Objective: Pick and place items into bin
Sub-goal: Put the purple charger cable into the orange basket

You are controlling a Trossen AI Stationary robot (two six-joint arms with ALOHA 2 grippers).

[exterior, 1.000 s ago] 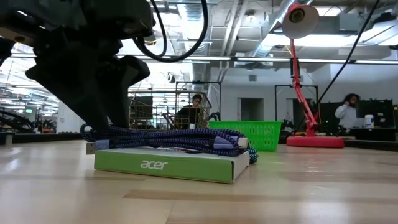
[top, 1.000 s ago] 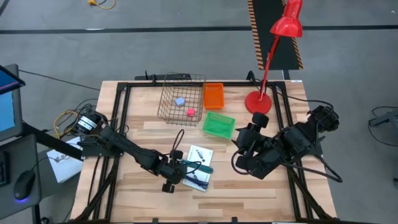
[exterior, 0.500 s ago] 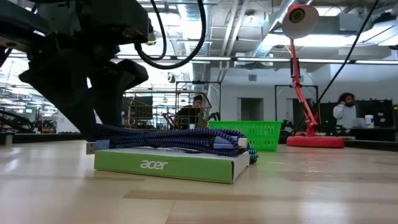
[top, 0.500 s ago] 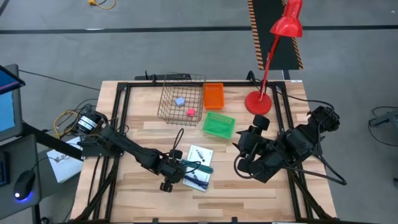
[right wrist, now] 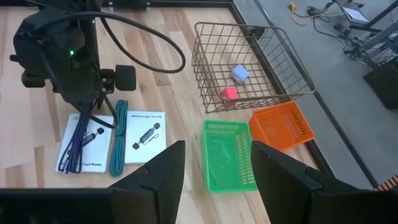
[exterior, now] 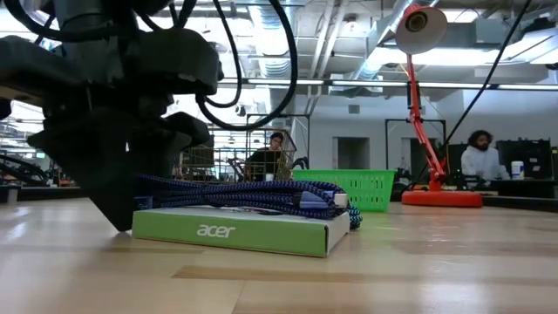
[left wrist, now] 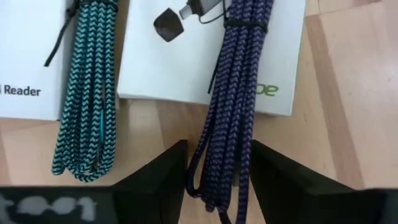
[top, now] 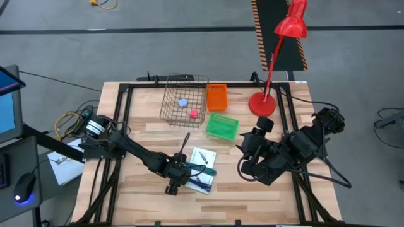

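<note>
Two flat white packets (top: 202, 157) lie side by side mid-table. A teal braided cable bundle (left wrist: 87, 93) rests on one and a dark blue bundle (left wrist: 233, 93) on the other, whose green edge (exterior: 235, 231) faces the low view. The lilac cube (top: 182, 102) and pink cube (top: 193, 113) sit inside the wire basket (top: 170, 110). My left gripper (left wrist: 217, 149) is open and low at the table, one finger on each side of the blue bundle's looped end. My right gripper (right wrist: 214, 168) is open and holds nothing, hovering over the table's right part. My left gripper comes from above at the blue bundle's looped end (left wrist: 214, 174), which overhangs the packet's edge onto the wood. The loop nearly fills the gap between the fingers (left wrist: 168, 168). Whether they touch it, I cannot tell.
A green bin (top: 222, 126) and an orange bin (top: 216, 98) stand right of the wire basket near the far edge. A red lamp's base (top: 262, 104) stands far right. Bare wood lies near the table's near edge. People sit in the room beyond.
My left gripper has come down toward the table at the end of the blue cable bundle, beside the green-edged packet. The packets and cables have stayed where they were.
</note>
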